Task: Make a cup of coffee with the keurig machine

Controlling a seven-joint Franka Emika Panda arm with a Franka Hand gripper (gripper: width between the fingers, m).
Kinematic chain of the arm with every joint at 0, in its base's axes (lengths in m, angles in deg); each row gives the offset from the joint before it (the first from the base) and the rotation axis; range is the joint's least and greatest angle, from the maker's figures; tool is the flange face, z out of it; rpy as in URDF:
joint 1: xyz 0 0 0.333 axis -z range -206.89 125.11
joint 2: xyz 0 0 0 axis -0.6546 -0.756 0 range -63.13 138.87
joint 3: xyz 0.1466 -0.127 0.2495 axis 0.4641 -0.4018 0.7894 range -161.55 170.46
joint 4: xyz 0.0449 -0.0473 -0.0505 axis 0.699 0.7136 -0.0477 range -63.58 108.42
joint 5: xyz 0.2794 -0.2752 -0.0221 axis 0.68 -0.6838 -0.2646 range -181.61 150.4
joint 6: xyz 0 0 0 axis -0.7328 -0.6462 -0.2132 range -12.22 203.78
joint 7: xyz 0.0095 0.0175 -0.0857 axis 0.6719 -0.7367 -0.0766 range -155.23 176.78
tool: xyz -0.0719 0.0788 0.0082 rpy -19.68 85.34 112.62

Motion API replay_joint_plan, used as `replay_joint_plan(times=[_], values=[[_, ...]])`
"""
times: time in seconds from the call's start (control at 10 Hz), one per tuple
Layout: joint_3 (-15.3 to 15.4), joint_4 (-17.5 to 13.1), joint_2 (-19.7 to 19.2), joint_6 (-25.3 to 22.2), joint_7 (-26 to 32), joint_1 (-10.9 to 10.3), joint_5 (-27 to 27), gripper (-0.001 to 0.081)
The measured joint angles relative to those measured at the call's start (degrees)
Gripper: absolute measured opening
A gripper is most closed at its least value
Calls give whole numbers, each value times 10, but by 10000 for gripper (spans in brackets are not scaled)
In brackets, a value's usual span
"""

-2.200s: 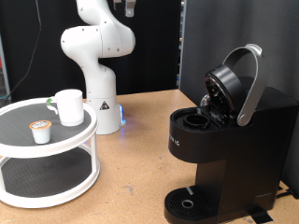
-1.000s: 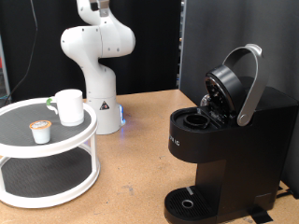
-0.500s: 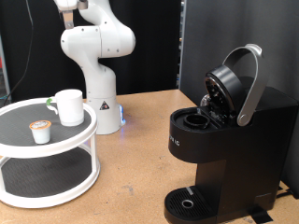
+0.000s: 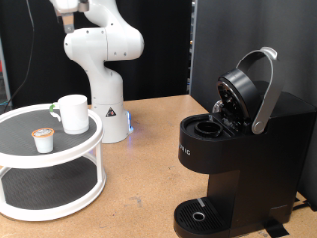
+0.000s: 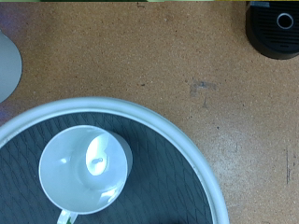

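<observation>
The white cup (image 4: 71, 113) stands upright on the top tier of a round two-tier stand (image 4: 59, 184) at the exterior view's left. A small tan-topped pod (image 4: 42, 140) sits beside it. The wrist view looks straight down on the cup (image 5: 86, 168), with its handle at the picture's lower edge. The black keurig machine (image 4: 243, 149) stands at the exterior view's right with its lid raised and its pod chamber open. Its round drip tray shows in the wrist view (image 5: 277, 23). The gripper shows at the exterior view's top edge, but not in the wrist view; the arm leaves the exterior view's top above the stand.
The white robot base (image 4: 104, 79) stands behind the stand on the brown table (image 4: 149, 169). A black panel rises behind the keurig machine. The stand's white rim (image 5: 192, 149) curves across the wrist view, with bare table beyond it.
The arm's upper links have swung towards the exterior view's left, from above the base to above the stand. The cup, the pod and the keurig machine have not moved.
</observation>
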Motion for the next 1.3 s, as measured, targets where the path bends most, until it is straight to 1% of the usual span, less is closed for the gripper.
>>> replay_joint_plan(times=[0.2,0.6,0.9,1.3], values=[[-17,0,-12,22,1,3,-14,803],[-40,-6,-58,73,1,5,-27,803],[-42,-18,-96,87,5,5,-30,803],[-42,-26,-120,95,23,5,-30,803]])
